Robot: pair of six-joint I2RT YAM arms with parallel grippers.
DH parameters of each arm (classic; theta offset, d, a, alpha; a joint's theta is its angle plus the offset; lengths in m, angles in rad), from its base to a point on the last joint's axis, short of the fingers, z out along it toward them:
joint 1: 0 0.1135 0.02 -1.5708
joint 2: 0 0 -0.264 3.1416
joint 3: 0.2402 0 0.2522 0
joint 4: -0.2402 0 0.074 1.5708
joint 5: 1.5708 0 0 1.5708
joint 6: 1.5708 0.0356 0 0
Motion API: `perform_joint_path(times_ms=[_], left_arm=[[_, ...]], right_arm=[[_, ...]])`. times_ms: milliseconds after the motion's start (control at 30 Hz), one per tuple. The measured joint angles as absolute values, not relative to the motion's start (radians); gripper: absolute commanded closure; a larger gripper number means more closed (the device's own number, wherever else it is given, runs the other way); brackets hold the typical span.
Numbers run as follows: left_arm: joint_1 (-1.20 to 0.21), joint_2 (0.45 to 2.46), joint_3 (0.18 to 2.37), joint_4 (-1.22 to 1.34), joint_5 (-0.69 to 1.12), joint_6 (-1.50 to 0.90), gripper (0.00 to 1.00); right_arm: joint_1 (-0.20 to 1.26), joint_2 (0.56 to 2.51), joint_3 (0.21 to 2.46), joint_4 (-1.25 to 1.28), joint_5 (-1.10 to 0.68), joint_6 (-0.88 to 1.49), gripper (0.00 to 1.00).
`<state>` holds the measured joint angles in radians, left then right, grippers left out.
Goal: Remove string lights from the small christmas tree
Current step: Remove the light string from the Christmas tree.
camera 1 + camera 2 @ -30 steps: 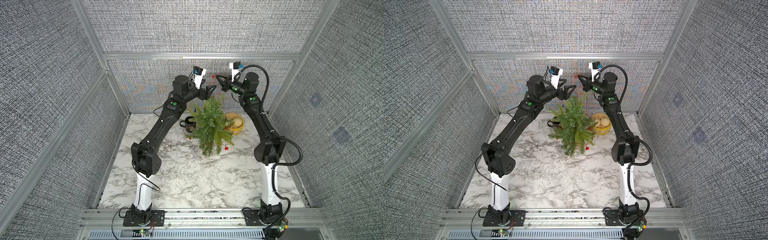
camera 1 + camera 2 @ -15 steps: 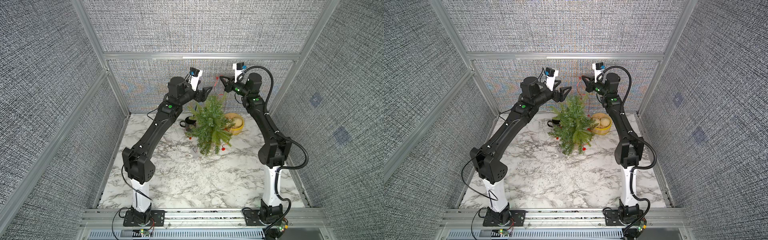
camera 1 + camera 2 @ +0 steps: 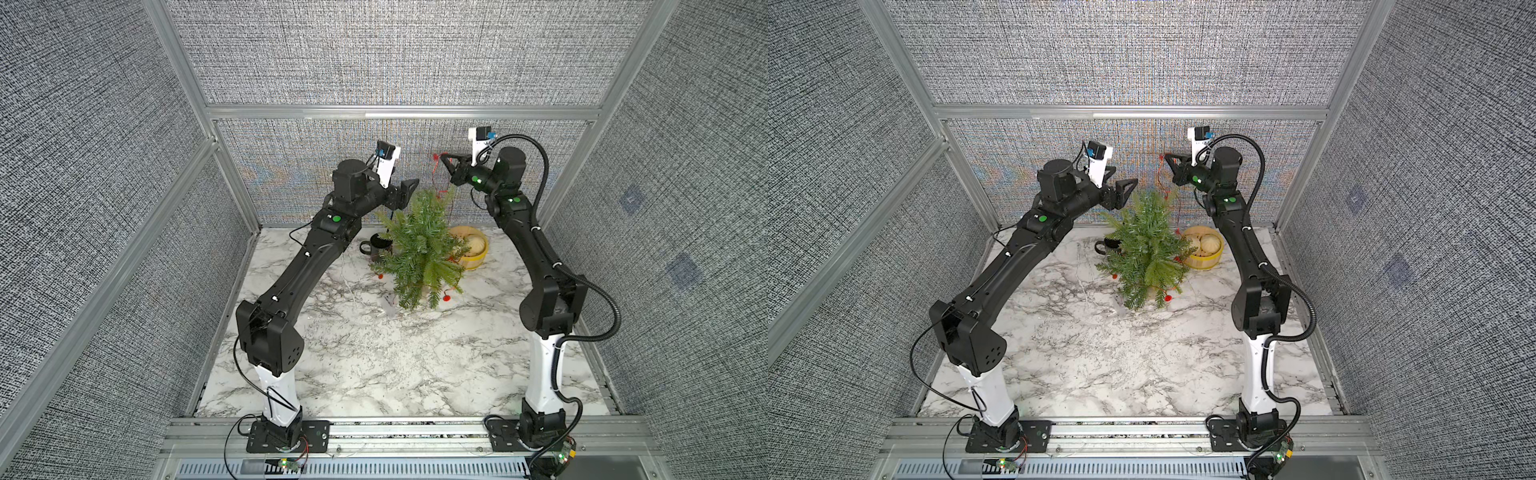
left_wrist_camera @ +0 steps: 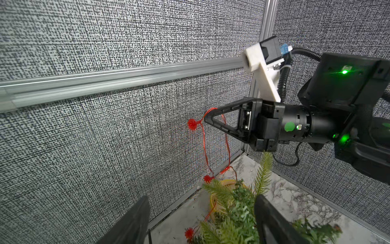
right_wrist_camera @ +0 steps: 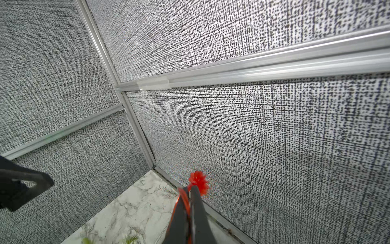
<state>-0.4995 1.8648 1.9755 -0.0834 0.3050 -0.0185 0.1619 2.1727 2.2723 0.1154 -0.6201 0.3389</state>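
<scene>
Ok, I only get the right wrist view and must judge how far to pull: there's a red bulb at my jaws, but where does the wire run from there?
Observer: From the right gripper, the string lights hang in two strands down to the top of the small christmas tree.
Operator: Is any of it lower down on the branches?
Observer: Yes. One red bulb hangs near the tree's foot, so the wire is not off yet.
Operator: And where is the other arm?
Observer: The left gripper is beside the treetop, jaws open, holding nothing.
</scene>
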Motion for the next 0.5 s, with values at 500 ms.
perform_joint_path(times_ms=[500], left_arm=[[-0.499,1.838,1.922,-0.083,0.294,-0.019,0.22]], right_arm=[[0.13,2.159,2.245,0.175,-0.739,0.53,1.0]])
